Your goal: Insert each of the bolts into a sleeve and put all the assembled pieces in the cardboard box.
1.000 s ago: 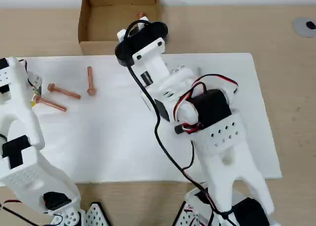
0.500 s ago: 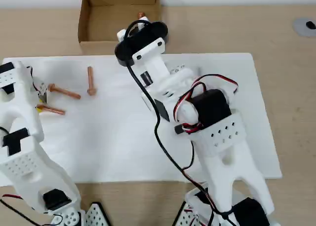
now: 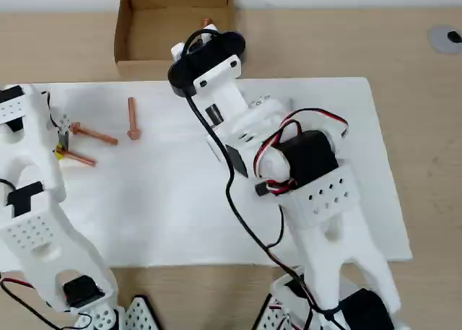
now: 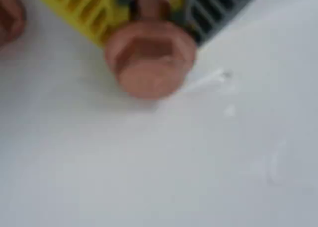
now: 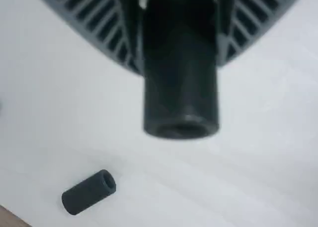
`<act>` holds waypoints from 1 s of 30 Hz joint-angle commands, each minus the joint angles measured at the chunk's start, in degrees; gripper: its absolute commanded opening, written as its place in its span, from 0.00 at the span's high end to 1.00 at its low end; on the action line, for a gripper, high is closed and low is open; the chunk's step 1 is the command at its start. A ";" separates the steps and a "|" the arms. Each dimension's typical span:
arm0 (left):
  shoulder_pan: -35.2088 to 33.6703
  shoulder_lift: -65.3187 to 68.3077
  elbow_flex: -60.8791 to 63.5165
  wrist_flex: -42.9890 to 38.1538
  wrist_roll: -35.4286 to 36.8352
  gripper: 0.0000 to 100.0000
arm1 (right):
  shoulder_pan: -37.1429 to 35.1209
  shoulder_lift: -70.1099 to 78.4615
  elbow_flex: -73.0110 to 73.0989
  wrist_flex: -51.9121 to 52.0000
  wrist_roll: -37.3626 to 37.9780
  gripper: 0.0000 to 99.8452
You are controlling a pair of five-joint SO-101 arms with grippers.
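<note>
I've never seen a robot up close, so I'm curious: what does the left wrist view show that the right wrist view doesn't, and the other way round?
Left wrist view: a copper bolt, head toward the camera, clamped in the left pincer. Right wrist view: a black sleeve held in the right pincer, and a loose sleeve lying on its side. Both: the white sheet underneath.

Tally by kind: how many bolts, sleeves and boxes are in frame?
Bolts: 4, one of them in the cardboard box
Sleeves: 2
Cardboard box: 1
Total: 7
</note>
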 commanded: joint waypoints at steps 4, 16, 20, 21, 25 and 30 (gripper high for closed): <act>-1.49 -7.16 -1.23 1.58 -8.62 0.99 | 1.10 -5.49 -1.54 -1.41 0.18 0.99; 10.29 -47.96 15.91 -0.26 -27.87 0.99 | 1.19 -15.08 2.42 -1.41 -1.76 0.99; 12.40 -62.46 25.49 -5.01 -30.07 0.99 | 1.19 -21.93 12.62 -6.24 -6.15 0.99; 12.57 -65.98 28.04 -6.42 -30.86 0.99 | 1.10 -24.57 16.22 -8.79 -6.15 0.99; 14.24 -78.99 38.95 -14.51 -34.37 0.99 | 0.84 -37.41 34.77 -22.68 -5.98 0.99; 18.90 -92.18 49.32 -20.22 -35.34 1.00 | 0.75 -56.84 61.49 -42.99 -5.89 0.99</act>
